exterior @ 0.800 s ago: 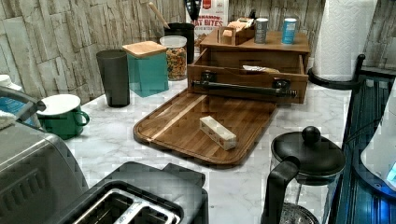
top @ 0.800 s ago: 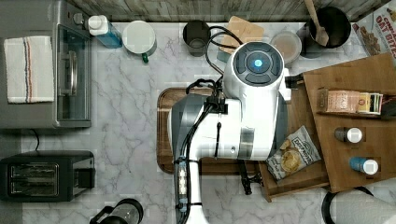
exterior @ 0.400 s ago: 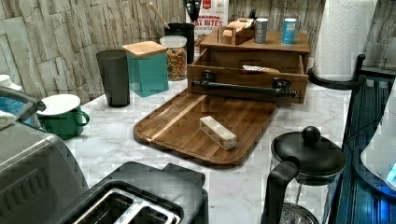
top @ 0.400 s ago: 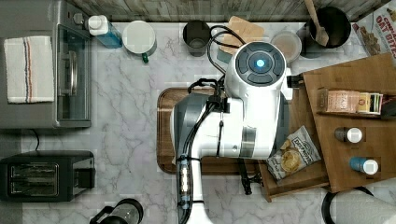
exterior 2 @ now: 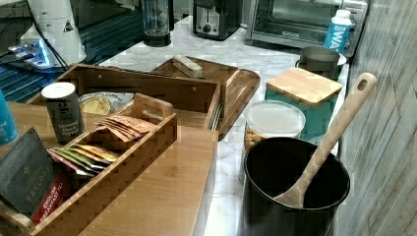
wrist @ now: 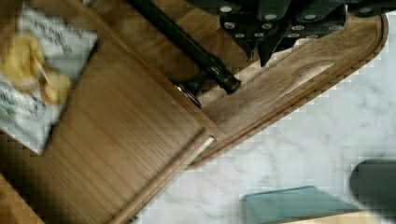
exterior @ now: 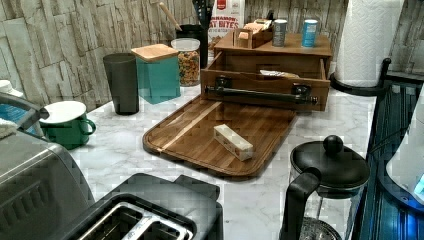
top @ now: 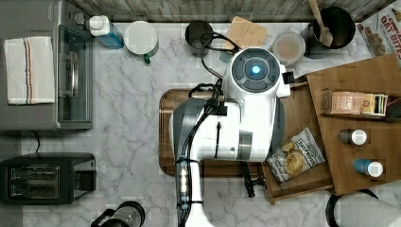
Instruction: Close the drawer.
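The drawer [exterior: 265, 80] stood pulled out of the cabinet [exterior: 278, 46], over the edge of the serving tray [exterior: 220, 132], with a chip bag [top: 294, 156] inside. The gripper [wrist: 268, 49] hovered above the handle [wrist: 187, 42]; I could not tell how its jaws stood. A push at one end of the handle, I think, could jam the drawer crooked.

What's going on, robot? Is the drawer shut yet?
Tool above the tray, near the handle. Drawer open, chips bag inside. Nothing blocking.
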`<state>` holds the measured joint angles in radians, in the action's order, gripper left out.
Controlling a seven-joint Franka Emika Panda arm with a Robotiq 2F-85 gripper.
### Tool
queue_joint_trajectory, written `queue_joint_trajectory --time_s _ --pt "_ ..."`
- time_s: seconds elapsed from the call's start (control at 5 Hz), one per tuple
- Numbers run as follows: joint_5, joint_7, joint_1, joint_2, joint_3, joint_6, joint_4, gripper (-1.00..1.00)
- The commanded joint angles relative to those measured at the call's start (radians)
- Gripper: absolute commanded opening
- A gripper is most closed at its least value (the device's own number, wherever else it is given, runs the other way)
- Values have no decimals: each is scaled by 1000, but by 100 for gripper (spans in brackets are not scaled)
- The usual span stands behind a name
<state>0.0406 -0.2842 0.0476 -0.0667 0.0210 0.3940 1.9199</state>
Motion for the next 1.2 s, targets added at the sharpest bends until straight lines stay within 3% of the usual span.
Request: queue_joint_trajectory --time_s 0.2,0.4,0.6,1.0,1.2 --pt "-16 -174 -59 112 -60 239 277 -100" --pt "-105 -364 -39 117 -55 319 368 -100" --pt "-88 -425 -46 139 -67 376 448 -100" --pt "74 -475 -48 160 -73 589 649 -100" --pt "90 -525 -44 168 -50 591 685 -100"
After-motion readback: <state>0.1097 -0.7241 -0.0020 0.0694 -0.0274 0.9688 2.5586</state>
